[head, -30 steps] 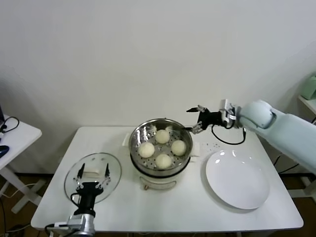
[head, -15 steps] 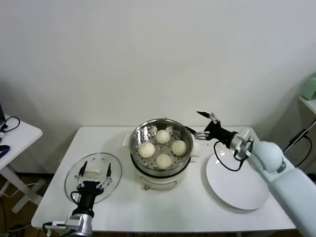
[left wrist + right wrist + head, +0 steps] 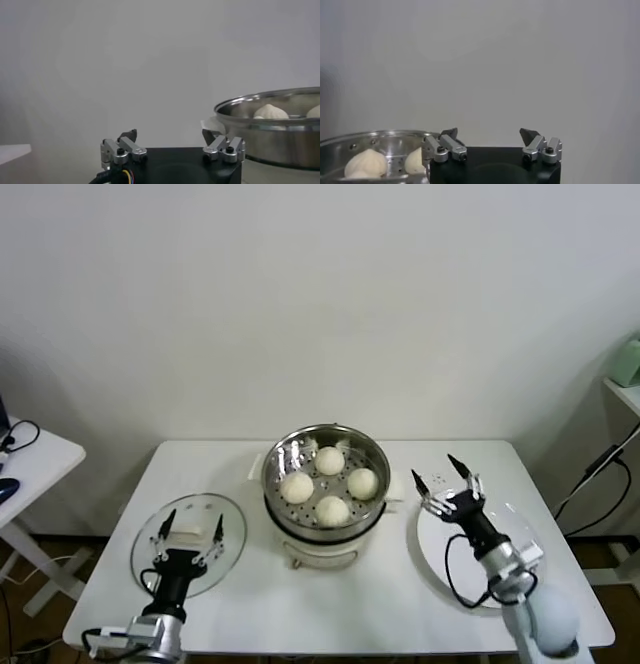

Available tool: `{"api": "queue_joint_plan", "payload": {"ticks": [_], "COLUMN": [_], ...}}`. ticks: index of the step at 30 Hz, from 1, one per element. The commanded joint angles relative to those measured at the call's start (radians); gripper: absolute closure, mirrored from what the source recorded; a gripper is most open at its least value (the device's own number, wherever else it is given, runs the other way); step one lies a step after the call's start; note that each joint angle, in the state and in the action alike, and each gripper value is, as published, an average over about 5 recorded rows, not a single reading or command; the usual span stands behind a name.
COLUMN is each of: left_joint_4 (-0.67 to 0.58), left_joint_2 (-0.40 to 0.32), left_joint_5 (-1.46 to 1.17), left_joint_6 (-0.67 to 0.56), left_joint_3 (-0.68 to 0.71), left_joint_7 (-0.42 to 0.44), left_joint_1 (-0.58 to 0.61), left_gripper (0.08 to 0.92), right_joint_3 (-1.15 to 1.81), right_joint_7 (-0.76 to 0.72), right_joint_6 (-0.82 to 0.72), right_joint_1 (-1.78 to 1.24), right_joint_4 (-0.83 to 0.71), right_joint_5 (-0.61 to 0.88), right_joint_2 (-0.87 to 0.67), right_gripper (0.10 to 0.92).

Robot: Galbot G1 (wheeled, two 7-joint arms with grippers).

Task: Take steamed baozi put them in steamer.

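Four steamed baozi sit inside the steamer, spread over its perforated floor and apart from one another. The steamer stands on a white cooker base near the middle of the white table, toward its back edge. To its right a flat white plate lies on the tabletop, and the right gripper hovers over the plate's far-left rim, fingers spread wide with nothing between them. To the steamer's left lies a glass lid; the left gripper hangs over it, its fingers also apart and holding nothing. Behind the table rises a plain pale wall. A second white table with a black cable stands at the far left, and a pale green object rests on a shelf at the far right.
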Motion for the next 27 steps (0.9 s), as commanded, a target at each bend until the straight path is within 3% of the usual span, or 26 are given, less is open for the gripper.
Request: {"api": "queue_joint_plan", "payload": {"ticks": [1, 11, 27], "left_joint_4": [-0.012, -0.016, 0.006], "left_joint_2": [0.0, -0.01, -0.015], "left_joint_5": [-0.008, -0.063, -0.025], "left_joint_6": [0.002, -0.045, -0.048], "left_joint_3": [-0.011, 0.003, -0.008], "left_joint_7": [0.012, -0.057, -0.019], "left_joint_1": [0.002, -0.02, -0.023], "left_gripper": [0.177, 0.177, 0.177], "right_joint_3": [0.139, 0.12, 0.103], "right_joint_7": [0.013, 0.031, 0.04], "right_joint_6": [0.114, 0.109, 0.13], "right_joint_1": [-0.254, -0.283, -0.266], "right_joint_4": [0.04, 0.068, 0.026], "right_joint_5": [-0.06, -0.043, -0.054], "right_joint_2": [0.244, 0.265, 0.257], "right_gripper": [0.203, 0.203, 0.203]}}
